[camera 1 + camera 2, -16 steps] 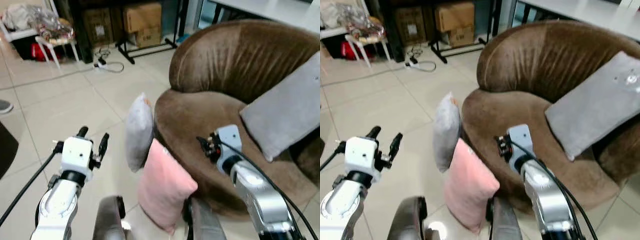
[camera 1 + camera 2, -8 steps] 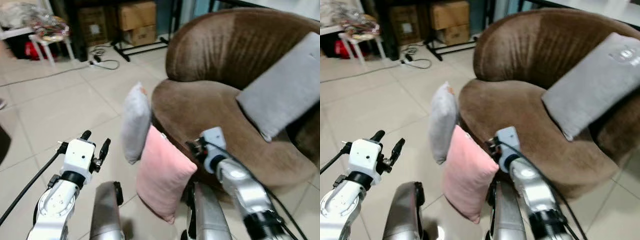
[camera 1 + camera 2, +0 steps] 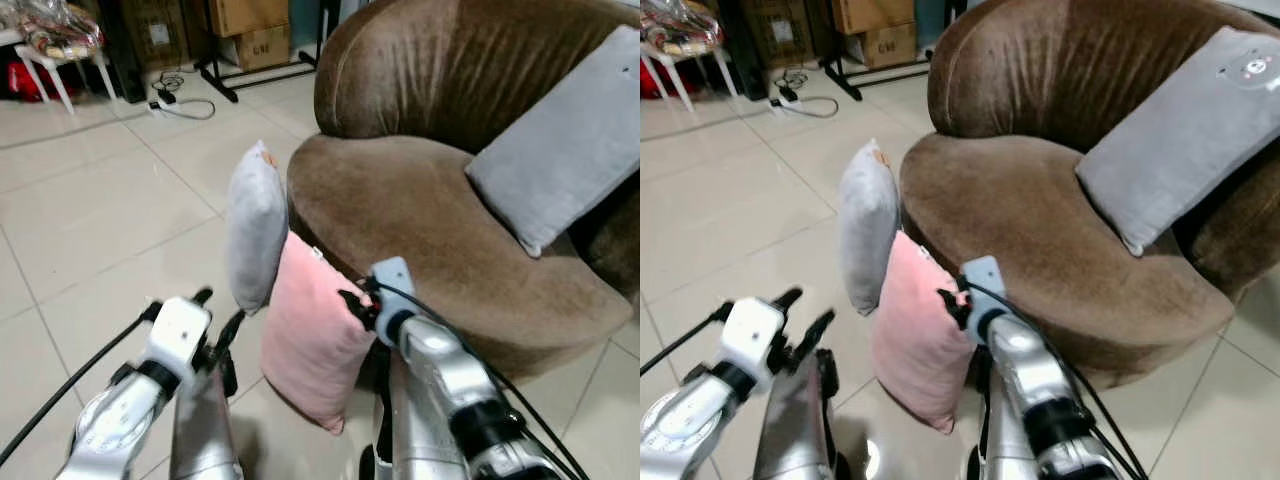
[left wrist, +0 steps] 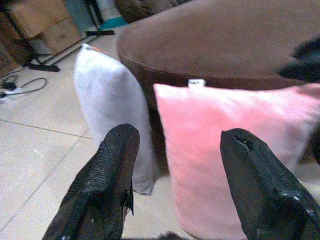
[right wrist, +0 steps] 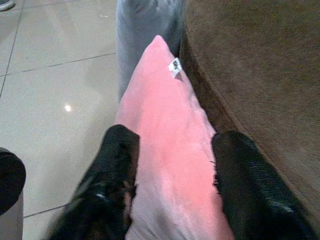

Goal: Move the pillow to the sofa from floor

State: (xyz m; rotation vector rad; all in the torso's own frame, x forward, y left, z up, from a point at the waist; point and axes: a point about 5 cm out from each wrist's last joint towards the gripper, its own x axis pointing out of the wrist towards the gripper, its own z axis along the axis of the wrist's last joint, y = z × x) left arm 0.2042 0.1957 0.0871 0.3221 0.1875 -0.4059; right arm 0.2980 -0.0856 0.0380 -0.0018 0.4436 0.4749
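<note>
We find the pink pillow (image 3: 315, 345) standing on edge on the tiled floor (image 3: 90, 230), leaning against the front edge of the brown sofa (image 3: 420, 215). A small white tag sits on its upper edge. Just behind it, a grey pillow (image 3: 256, 225) also stands upright on the floor, touching the sofa's front edge and the pink pillow's upper corner. A second grey cushion (image 3: 565, 160) rests on the sofa seat, propped against the backrest at the seat's right side.

The right gripper (image 5: 172, 175) is at the top of the pink pillow, near the sofa's front edge. In the right wrist view we see its two black fingers (image 5: 112, 170) spread wide, one on each face of the pillow, with the pillow's upper edge lying between them. We cannot tell whether the pads press the fabric; the pillow's base is on the floor.

The left gripper (image 3: 215, 325) hangs above the floor to the left of both pillows, apart from them. In the left wrist view its fingers (image 4: 112, 170) stand wide apart with nothing between them, pointing toward the grey and pink pillows and the sofa's front.

At the far edge of the floor we note cardboard boxes (image 3: 245, 30), a black stand, a power strip with cable (image 3: 165, 103), and a white stool (image 3: 50, 50) carrying a bag.
</note>
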